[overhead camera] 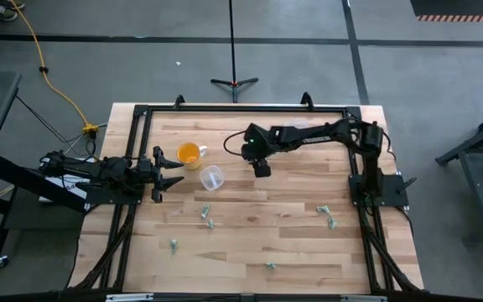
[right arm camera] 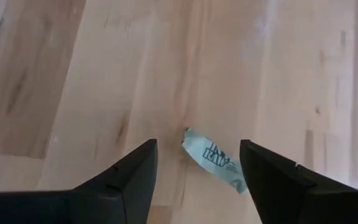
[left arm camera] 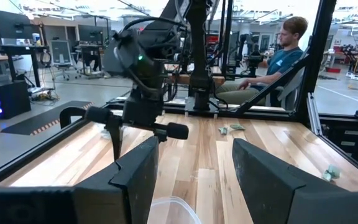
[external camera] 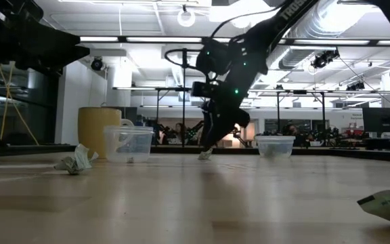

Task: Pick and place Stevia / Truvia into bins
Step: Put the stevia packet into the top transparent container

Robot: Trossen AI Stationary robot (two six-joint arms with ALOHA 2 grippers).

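My right gripper is open and points down near the table's far middle, low over the wood. In the right wrist view one green-and-white packet lies flat on the table between the fingers, its right end reaching the right finger. Several more packets lie toward the near side. A clear cup stands left of centre. The low view shows a second clear cup. My left gripper waits open at the left edge, with the near cup's rim just in front of it.
An orange cup stands just beyond the clear cup, close to my left gripper. A black frame runs around the tabletop. In the left wrist view a person sits beyond the table's right side.
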